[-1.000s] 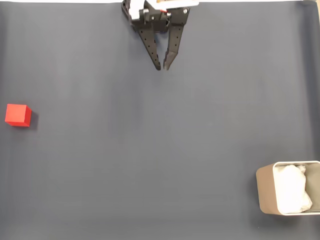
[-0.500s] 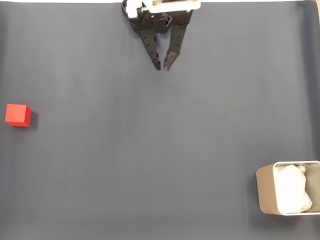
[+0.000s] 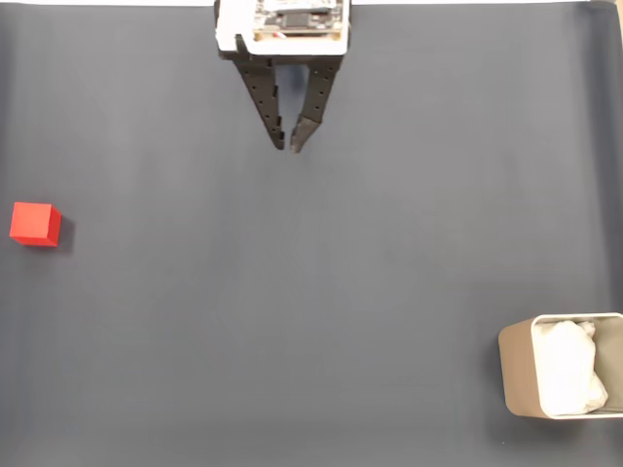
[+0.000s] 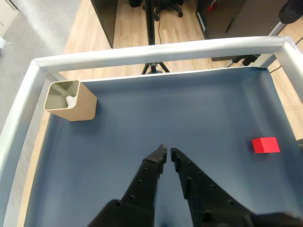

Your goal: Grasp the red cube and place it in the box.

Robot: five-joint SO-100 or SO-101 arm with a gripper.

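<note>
The red cube (image 3: 35,224) lies alone at the far left edge of the dark mat in the fixed view; in the wrist view the red cube (image 4: 265,145) sits at the right. The beige box (image 3: 562,378) with white crumpled lining stands at the lower right corner of the fixed view, and the box (image 4: 70,100) appears at upper left in the wrist view. My gripper (image 3: 288,146) hangs at the top centre, far from both, with its black fingertips nearly touching and nothing between them; the gripper (image 4: 166,153) points out over bare mat.
A dark blue-grey mat (image 3: 311,292) covers the whole table. A pale raised rim (image 4: 156,49) frames the mat in the wrist view, with wooden floor, a tripod and furniture beyond it.
My gripper has shifted to the left and slightly further down into the fixed view, with more of the wrist showing. The cube and the box have stayed where they were.
</note>
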